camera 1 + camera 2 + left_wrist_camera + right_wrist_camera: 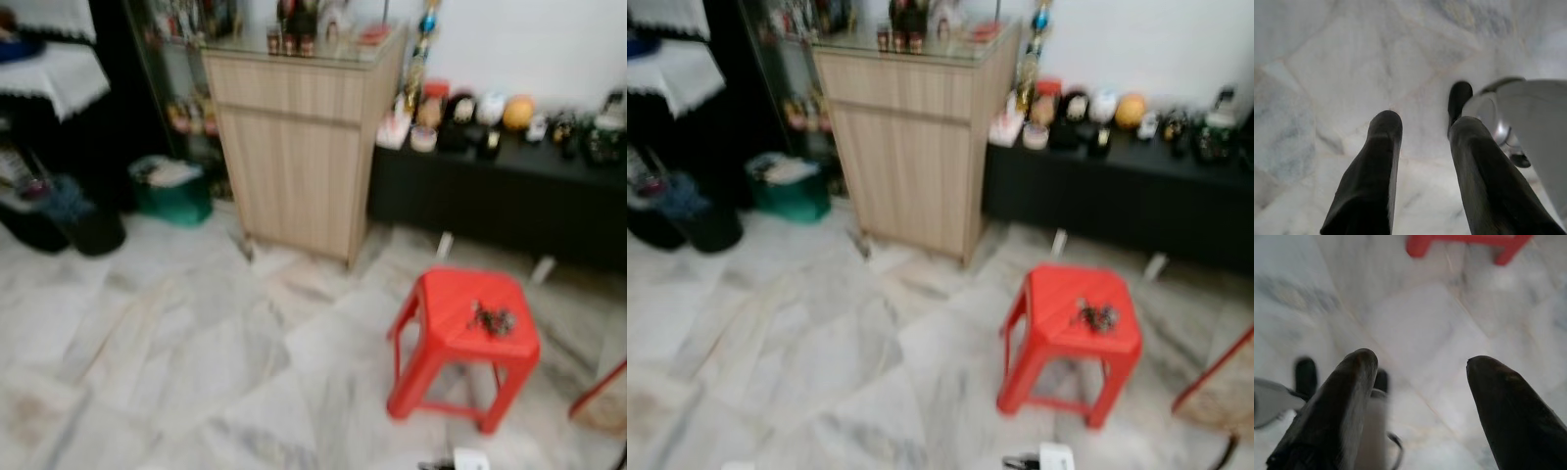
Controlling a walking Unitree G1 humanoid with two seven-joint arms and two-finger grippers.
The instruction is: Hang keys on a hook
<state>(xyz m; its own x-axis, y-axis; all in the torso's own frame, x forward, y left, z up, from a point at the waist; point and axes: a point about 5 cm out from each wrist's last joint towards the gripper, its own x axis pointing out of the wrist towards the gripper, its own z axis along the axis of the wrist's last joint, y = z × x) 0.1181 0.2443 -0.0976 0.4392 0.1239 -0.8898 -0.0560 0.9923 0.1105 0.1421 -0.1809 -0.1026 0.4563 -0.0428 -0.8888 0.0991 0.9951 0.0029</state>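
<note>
I stood on a marble floor (176, 362) with a wood cabinet (299, 147) at about twelve o'clock and a long black bench (500, 196) of ornaments at two o'clock, both well apart from me and blurred, so I judged the camera was moving. Nearer, at about four o'clock in the head views, was a red stool (460, 343), and on its seat, just right of the middle, lay the keys (492, 319), a small dark bunch whose ring and parts I could not make out. I saw no hook anywhere, so I judged the step in hand was simply reaching the stool and picking the keys up. My left gripper (1422, 147) hung idle over the floor, fingers parted and empty. My right gripper (1420, 377) also pointed at the floor, its fingers spread wide with nothing between them, and the stool's legs lay beyond its tips. To do this well I judged I should close in until the stool sat squarely before my right arm, let the blur settle, then come down on the bunch from above with the fingers wide, closing across the ring rather than a loose key, and lift slowly, since a plastic seat may let the keys slide away.
</note>
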